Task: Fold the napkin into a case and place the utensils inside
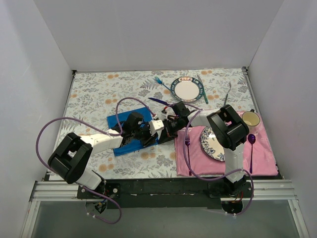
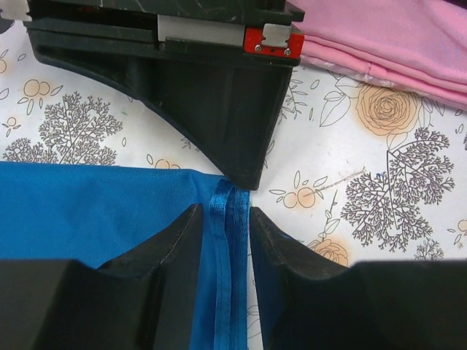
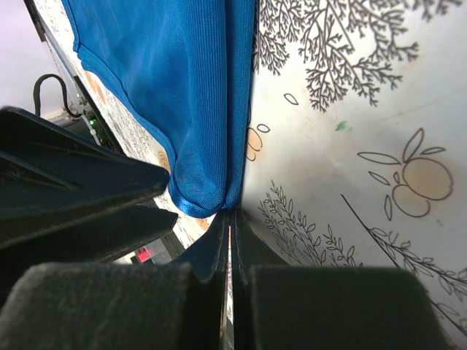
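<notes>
The blue napkin [image 1: 117,122] lies flat on the flowered tablecloth, half hidden under my left arm. My left gripper [image 1: 150,134] stands open astride the napkin's hemmed right edge [image 2: 225,240], one finger [image 2: 175,240] on the cloth, the other on the table. My right gripper [image 1: 166,130] faces it, shut on the napkin's corner [image 3: 208,197], which bunches at its tips [image 3: 230,216]. The light-blue fork [image 1: 160,82] and dark purple knife [image 1: 159,101] lie beyond the napkin, near a plate.
A round plate [image 1: 187,89] with a teal knife [image 1: 202,89] sits at the back. On the pink placemat [image 1: 262,158] at the right are a patterned plate [image 1: 212,144], magenta fork [image 1: 187,145], purple spoon [image 1: 251,141] and mug [image 1: 251,119].
</notes>
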